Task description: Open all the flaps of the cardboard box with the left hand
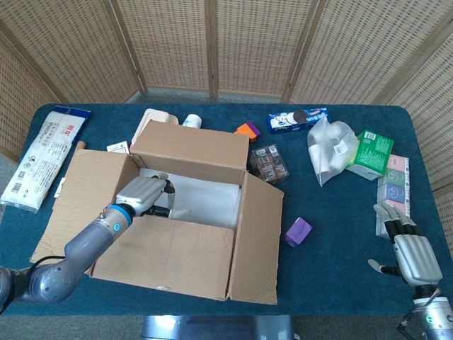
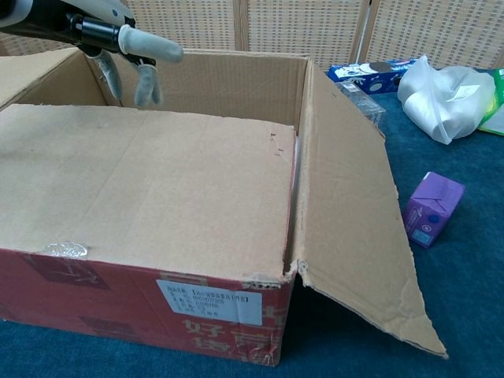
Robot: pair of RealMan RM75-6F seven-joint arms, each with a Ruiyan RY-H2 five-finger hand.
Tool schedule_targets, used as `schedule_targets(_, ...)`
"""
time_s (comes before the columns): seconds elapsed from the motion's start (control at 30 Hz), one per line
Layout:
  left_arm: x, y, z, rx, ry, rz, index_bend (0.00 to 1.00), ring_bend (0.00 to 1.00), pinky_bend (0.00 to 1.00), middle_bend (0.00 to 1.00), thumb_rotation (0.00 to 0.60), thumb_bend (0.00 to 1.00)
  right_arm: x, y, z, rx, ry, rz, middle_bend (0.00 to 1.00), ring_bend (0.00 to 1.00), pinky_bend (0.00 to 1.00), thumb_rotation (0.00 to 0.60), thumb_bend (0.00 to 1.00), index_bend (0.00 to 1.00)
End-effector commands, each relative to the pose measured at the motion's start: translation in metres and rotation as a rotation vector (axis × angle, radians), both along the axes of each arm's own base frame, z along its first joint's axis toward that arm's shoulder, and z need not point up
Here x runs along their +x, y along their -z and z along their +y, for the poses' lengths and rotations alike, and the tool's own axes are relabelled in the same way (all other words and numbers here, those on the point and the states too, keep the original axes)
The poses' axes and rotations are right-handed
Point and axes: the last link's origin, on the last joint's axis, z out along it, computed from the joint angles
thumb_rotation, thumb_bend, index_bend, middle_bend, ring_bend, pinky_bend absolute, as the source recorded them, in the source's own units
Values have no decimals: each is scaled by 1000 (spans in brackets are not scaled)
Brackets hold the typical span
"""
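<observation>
The cardboard box [image 1: 185, 212] stands mid-table. Its left flap [image 1: 74, 195] and right flap [image 1: 258, 237] are folded outward, and the back flap [image 1: 191, 147] is folded outward too. The front flap [image 1: 170, 255] [image 2: 150, 181] lies level over the near half of the opening. My left hand [image 1: 145, 194] [image 2: 118, 39] hovers at that flap's far edge, holding nothing; its fingers [image 2: 146, 85] point down into the opening and the thumb sticks out sideways. Whether they touch the flap's edge is unclear. My right hand [image 1: 409, 248] hovers at the table's near right with fingers apart, empty.
A purple carton [image 1: 298, 231] [image 2: 431, 209] lies just right of the right flap. Behind the box are a clear snack box [image 1: 269, 164], an orange block [image 1: 247, 129] and a cookie pack [image 1: 297, 119]. A plastic bag [image 1: 331, 150] and green box [image 1: 373, 152] sit far right, a white packet [image 1: 46, 156] far left.
</observation>
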Motion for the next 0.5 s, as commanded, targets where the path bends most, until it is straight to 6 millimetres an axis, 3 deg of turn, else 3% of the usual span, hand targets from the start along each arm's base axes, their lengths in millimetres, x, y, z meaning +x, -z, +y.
schedule_targets(0.03, 0, 3, 0, 10, 1, 23, 507, 90, 276, 273, 130, 0, 0, 0, 0, 0, 0, -2, 0, 0, 150, 600, 0, 0)
schedule_targets(0.2, -3, 10, -3, -16, -22, 28, 504, 91, 280, 269, 134, 0, 0, -2, 0, -6, -2, -5, 0, 0, 151, 600, 0, 0)
schedule_targets(0.5, 1, 12, -15, -90, -24, 59, 499, 167, 421, 326, 133, 0, 1, -1, 0, -3, -4, -3, 0, 0, 150, 600, 0, 0)
